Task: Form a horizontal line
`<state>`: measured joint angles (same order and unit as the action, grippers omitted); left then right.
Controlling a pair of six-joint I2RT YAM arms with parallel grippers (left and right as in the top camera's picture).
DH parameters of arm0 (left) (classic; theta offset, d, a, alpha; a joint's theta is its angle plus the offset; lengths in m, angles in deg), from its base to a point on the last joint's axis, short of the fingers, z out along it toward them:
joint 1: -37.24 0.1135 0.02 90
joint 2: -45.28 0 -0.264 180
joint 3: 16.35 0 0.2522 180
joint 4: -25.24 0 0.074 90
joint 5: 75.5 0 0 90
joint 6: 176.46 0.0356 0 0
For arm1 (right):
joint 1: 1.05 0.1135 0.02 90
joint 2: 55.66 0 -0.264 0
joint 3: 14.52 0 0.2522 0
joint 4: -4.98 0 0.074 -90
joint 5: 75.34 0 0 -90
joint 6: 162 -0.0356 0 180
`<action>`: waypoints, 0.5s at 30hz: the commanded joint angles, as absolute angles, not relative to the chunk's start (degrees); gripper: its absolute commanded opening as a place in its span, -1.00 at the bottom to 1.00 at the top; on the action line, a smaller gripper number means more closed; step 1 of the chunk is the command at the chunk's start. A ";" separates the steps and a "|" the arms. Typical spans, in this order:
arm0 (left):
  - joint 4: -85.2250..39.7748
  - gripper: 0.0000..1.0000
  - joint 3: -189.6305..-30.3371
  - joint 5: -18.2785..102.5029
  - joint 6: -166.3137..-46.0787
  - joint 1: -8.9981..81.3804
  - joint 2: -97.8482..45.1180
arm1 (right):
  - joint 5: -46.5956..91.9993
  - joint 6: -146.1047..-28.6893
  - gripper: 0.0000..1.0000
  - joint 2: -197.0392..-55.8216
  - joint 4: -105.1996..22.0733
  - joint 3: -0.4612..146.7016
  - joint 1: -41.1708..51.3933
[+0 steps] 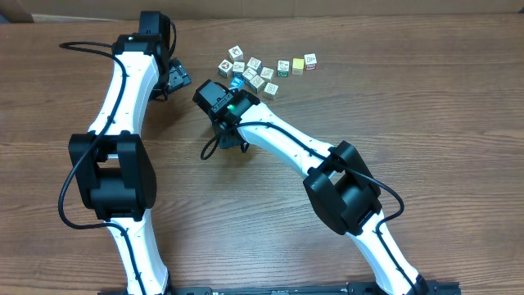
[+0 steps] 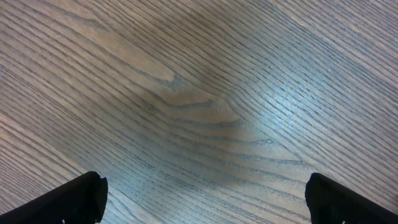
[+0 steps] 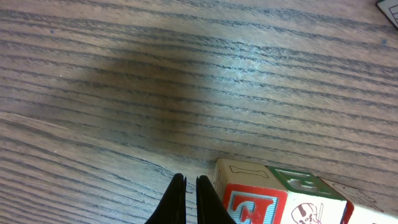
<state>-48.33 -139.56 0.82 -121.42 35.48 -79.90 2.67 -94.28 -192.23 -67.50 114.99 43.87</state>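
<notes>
Several small picture cubes (image 1: 262, 72) lie in a loose bunch at the table's far middle. At its right end, three cubes (image 1: 298, 65) sit roughly side by side; I cannot make out a straight horizontal line. In the right wrist view my right gripper (image 3: 188, 182) is shut with nothing in it, low over the wood. A red-and-white cube (image 3: 256, 200) stands just right of its fingertips, with a green-topped cube (image 3: 305, 180) beyond. My left gripper (image 2: 205, 199) is open over bare wood, left of the bunch (image 1: 176, 78).
The right arm (image 1: 278, 139) reaches diagonally from the near right toward the cubes. The left arm (image 1: 123, 106) stretches up the left side. A wooden table (image 1: 393, 106) lies under everything, its far edge just behind the cubes.
</notes>
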 commanded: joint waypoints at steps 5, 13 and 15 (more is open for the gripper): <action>-48.22 1.00 -140.85 1.04 -121.16 35.35 -80.93 | 1.58 -94.43 -0.93 -193.17 -67.41 114.68 43.09; -48.22 0.99 -140.85 1.04 -121.16 35.35 -80.93 | 1.64 -94.46 -0.93 -193.17 -67.41 114.68 42.58; -48.22 0.99 -140.85 1.04 -121.16 35.35 -80.93 | 1.62 -94.46 -0.93 -193.17 -67.43 114.68 42.58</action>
<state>-48.33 -139.56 0.82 -121.42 35.48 -79.90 2.39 -94.26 -192.23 -67.47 114.99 42.80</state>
